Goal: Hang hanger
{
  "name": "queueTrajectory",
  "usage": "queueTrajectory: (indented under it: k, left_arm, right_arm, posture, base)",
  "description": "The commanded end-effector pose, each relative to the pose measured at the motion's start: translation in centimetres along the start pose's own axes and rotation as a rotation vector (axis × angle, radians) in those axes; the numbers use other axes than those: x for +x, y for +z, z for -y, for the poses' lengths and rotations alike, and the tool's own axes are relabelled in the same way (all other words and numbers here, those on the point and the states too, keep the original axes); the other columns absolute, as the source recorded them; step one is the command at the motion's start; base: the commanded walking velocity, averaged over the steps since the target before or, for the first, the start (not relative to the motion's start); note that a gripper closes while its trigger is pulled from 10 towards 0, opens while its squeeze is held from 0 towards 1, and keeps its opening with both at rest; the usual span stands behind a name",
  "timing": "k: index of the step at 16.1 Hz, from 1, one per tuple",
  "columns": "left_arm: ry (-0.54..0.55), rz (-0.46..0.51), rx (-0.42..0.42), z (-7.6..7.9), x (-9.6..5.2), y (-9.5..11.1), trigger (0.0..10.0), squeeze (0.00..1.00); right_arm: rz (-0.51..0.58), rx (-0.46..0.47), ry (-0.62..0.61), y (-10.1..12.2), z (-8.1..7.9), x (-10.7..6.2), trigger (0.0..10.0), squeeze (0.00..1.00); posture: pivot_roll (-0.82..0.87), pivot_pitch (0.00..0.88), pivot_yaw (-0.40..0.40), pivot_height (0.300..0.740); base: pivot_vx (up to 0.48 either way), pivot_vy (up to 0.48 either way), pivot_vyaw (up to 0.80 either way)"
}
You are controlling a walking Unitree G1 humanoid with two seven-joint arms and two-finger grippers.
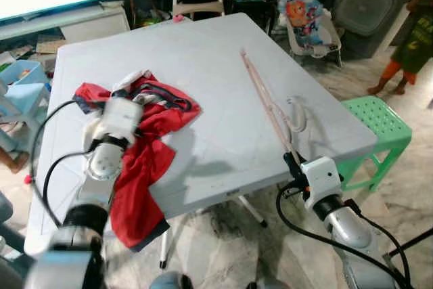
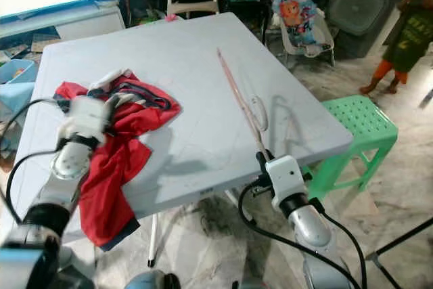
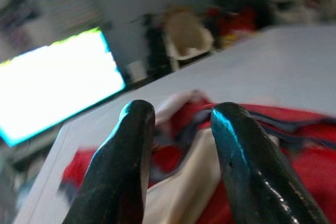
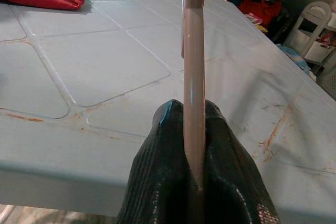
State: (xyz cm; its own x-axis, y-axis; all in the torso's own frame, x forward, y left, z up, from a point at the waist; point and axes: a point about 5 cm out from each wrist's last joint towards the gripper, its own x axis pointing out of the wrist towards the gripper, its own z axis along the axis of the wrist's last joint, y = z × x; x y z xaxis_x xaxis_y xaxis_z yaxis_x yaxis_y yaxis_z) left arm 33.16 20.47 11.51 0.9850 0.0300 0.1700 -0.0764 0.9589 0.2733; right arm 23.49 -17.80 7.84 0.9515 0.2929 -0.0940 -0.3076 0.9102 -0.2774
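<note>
Bare tabletop beyond shirt

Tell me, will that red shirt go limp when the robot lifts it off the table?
Likely yes: the red shirt lies crumpled and already droops over the table edge. It probably stretches and sags rather than lifting whole. The open left pincer may grab only one fold.

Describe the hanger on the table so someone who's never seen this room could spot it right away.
On the big grey table, look toward the edge beside the green stool. The hanger is the thin pinkish piece with a pale hook, its near end pinched in the right gripper; the red garment is soft and bunched.
</note>
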Motion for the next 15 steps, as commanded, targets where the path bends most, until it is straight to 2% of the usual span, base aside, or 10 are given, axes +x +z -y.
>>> queueTrajectory:
  k: [1, 2, 3, 5, 6, 10, 11, 12, 13, 15]
  left_arm:
    - [0.136, -0.054, -0.080, -0.9, -1.3, -0.5, 10.0, 1.00]
    - [0.148, -0.051, -0.095, -0.9, -1.8, -0.5, 10.0, 1.00]
    - [0.155, -0.057, -0.131, -0.4, -3.1, -0.8, 10.0, 1.00]
    - [0.153, -0.147, -0.200, 0.6, -4.9, -1.2, 10.0, 1.00]
    - [0.133, -0.183, -0.208, 1.0, -5.6, -1.4, 10.0, 1.00]
    - [0.103, -0.206, -0.185, 1.1, -8.0, -0.9, 10.0, 1.00]
    - [0.117, -0.278, -0.214, 1.2, -8.7, -1.5, 10.0, 0.42]
    - [0.161, -0.423, -0.277, 1.2, -9.6, -3.1, 10.0, 0.00]
    - [0.207, -0.502, -0.317, 0.9, -9.6, -4.3, 10.0, 0.00]
    - [0.193, -0.503, -0.291, 0.6, -8.6, -4.4, 10.0, 0.00]
  right_arm:
    - [-0.029, 0.015, 0.016, -0.6, -0.3, 0.1, 10.0, 0.00]
    - [-0.030, 0.016, 0.019, -0.7, -0.4, 0.2, 10.0, 0.00]
    - [-0.030, 0.018, 0.033, -0.7, -0.6, 0.3, 10.0, 0.00]
    - [-0.026, 0.012, 0.049, -0.7, -0.9, 0.5, 10.0, 0.00]
    - [-0.022, 0.010, 0.053, -0.6, -0.8, 0.6, 10.0, 0.00]
    - [-0.017, 0.014, 0.044, -0.7, -0.6, 1.0, 10.0, 0.00]
    - [-0.016, 0.013, 0.051, -0.8, -0.8, 1.1, 10.0, 0.00]
    - [-0.015, 0.012, 0.059, -0.8, -1.0, 1.2, 10.0, 0.00]
    - [-0.012, 0.010, 0.060, -0.7, -1.0, 1.2, 10.0, 0.00]
    - [-0.010, 0.004, 0.056, -0.8, -0.9, 1.2, 10.0, 0.00]
  posture:
    - [-0.05, 0.000, 0.040, 0.740]
    - [-0.05, 0.000, 0.038, 0.740]
    - [-0.04, 0.000, 0.034, 0.740]
    - [-0.03, 0.000, 0.028, 0.740]
    - [-0.03, 0.000, 0.028, 0.740]
    - [0.01, 0.000, 0.019, 0.740]
    - [0.01, 0.000, 0.019, 0.740]
    - [0.02, 0.000, 0.017, 0.740]
    - [0.01, 0.000, 0.017, 0.740]
    - [0.01, 0.000, 0.017, 0.740]
  base:
    - [0.000, 0.000, 0.00]
    - [0.000, 0.000, 0.00]
    - [0.000, 0.000, 0.00]
    - [0.000, 0.000, 0.00]
    - [0.000, 0.000, 0.00]
    - [0.000, 0.000, 0.00]
    - [0.000, 0.000, 0.00]
    - [0.000, 0.000, 0.00]
    - [0.000, 0.000, 0.00]
    - [0.000, 0.000, 0.00]
